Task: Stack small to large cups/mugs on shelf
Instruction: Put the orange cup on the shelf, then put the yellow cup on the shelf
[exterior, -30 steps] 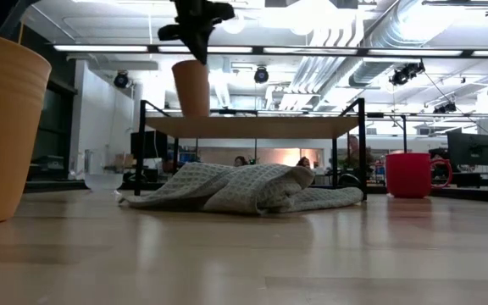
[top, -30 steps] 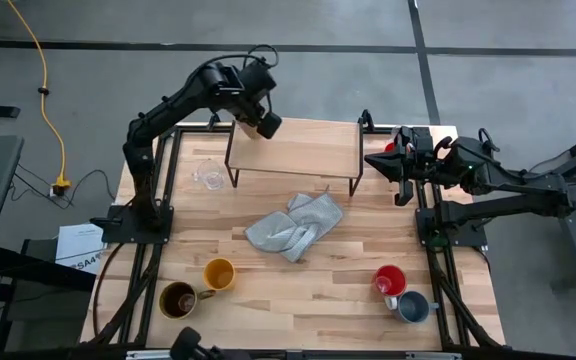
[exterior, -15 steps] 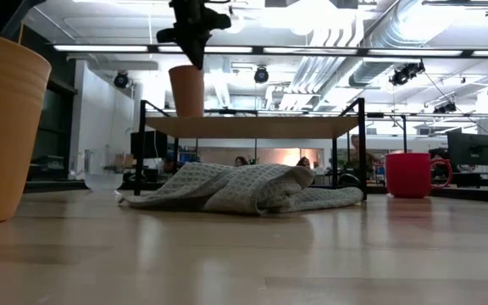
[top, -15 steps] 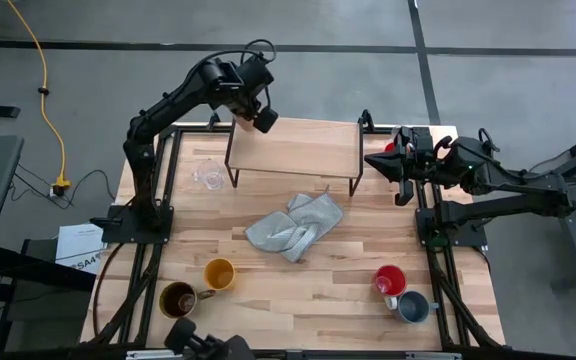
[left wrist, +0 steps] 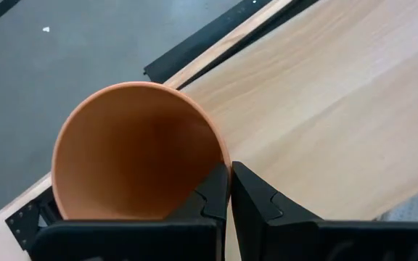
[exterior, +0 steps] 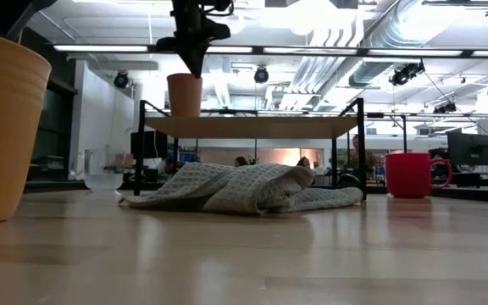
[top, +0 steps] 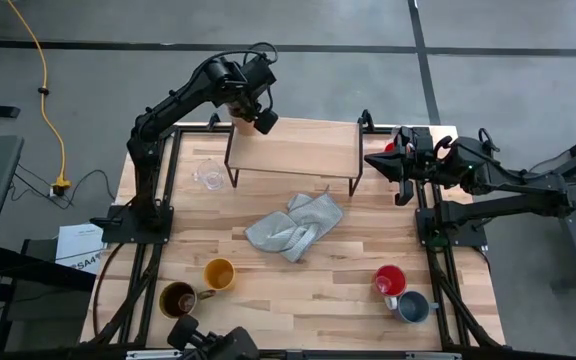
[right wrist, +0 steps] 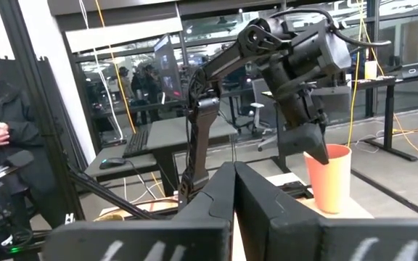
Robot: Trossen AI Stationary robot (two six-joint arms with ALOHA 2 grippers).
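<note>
Peach-orange plastic tumbler is pinched by its rim in the closed left fingers, upright at the low light-wood shelf's upper-left corner. Right fingers are pressed shut, parked at frame right.

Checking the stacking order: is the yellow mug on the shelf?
No, the yellow mug stands on the tabletop, on the far side of the grey cloth from the shelf.

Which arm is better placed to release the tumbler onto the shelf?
Left. The left gripper is shut on the tumbler at the shelf's corner; the right gripper waits beside the shelf.
</note>
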